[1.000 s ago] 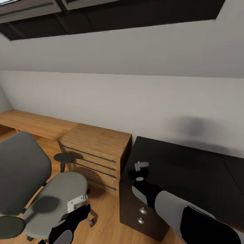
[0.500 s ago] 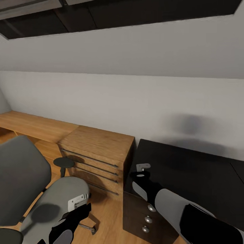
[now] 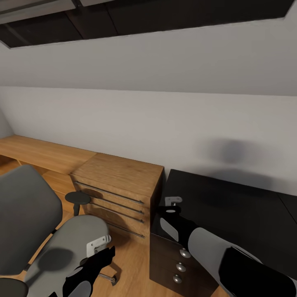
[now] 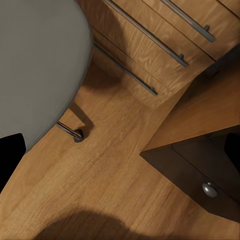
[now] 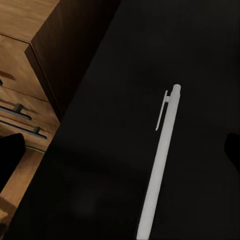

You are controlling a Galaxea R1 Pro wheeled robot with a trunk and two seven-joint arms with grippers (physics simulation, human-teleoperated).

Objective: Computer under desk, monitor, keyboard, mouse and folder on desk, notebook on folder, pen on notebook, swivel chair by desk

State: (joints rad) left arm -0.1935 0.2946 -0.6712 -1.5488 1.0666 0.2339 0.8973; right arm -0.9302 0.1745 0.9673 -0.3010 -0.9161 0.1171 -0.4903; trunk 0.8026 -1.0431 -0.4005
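A white pen lies flat on the black desk top, between the spread fingers of my right gripper, which is open and hovers just above the desk's near left corner. The grey swivel chair stands at the lower left, and its seat carries nothing that I can see. My left gripper is open at the seat's right edge, over the wooden floor. Monitor, keyboard, mouse, folder, notebook and computer are out of view.
A wooden drawer unit with long bar handles stands between the chair and the black desk. A low wooden bench runs along the wall at the left. The desk has drawers with round knobs. A chair caster rests on the floor.
The camera shifted slightly a second ago. Since then my left gripper has edged a little to the right by the chair seat. The right gripper has stayed over the desk corner.
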